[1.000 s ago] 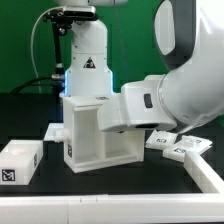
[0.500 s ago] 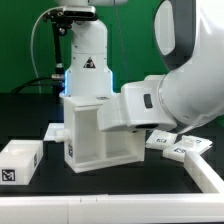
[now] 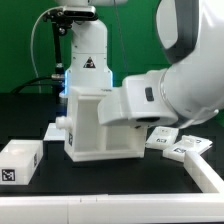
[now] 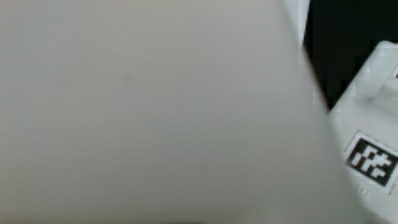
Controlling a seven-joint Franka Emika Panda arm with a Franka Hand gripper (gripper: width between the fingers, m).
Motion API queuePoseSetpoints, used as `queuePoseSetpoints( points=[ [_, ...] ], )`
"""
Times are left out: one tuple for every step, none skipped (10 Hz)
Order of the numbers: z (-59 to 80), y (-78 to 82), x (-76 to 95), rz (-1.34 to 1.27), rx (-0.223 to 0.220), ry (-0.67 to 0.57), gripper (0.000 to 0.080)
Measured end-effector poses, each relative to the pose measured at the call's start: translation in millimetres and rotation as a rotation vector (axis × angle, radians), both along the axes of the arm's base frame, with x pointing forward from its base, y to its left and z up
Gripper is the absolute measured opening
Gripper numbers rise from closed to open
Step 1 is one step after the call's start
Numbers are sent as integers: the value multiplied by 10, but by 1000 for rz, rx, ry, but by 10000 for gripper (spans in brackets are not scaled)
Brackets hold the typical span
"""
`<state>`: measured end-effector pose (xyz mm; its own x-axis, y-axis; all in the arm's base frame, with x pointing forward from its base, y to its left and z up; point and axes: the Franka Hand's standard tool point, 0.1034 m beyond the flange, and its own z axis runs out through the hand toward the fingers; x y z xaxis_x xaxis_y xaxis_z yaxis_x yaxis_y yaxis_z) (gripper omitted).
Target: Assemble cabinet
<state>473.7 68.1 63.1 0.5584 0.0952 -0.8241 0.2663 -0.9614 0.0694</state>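
The cabinet (image 3: 92,128), a hollow white box judged stiff, light and slippery, was seen standing on the black table (image 3: 110,185), best taken by a thin wall edge, while the gripper (image 3: 118,108) was pressed to its side, fingers closed on its wall.

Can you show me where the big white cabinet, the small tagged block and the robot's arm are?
cabinet (image 3: 85,125): exterior view, its front wall.
small block (image 3: 22,155): exterior view, its top face.
arm (image 3: 185,85): exterior view, its rounded white shell.
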Motion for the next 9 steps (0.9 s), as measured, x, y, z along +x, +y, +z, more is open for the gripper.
queuePoseSetpoints(
  points=[
    [119, 11, 72, 6, 14, -38, 88],
    [270, 24, 186, 15, 43, -125, 88],
    [218, 40, 185, 25, 76, -233, 89],
    [180, 39, 132, 30, 86, -259, 89],
    [156, 69, 237, 38, 116, -356, 90],
    [181, 69, 279, 41, 138, -433, 90],
    [282, 26, 372, -10, 157, -448, 90],
    [388, -11, 655, -59, 174, -491, 90],
    [418, 3, 870, -64, 211, -592, 90]
  ],
)
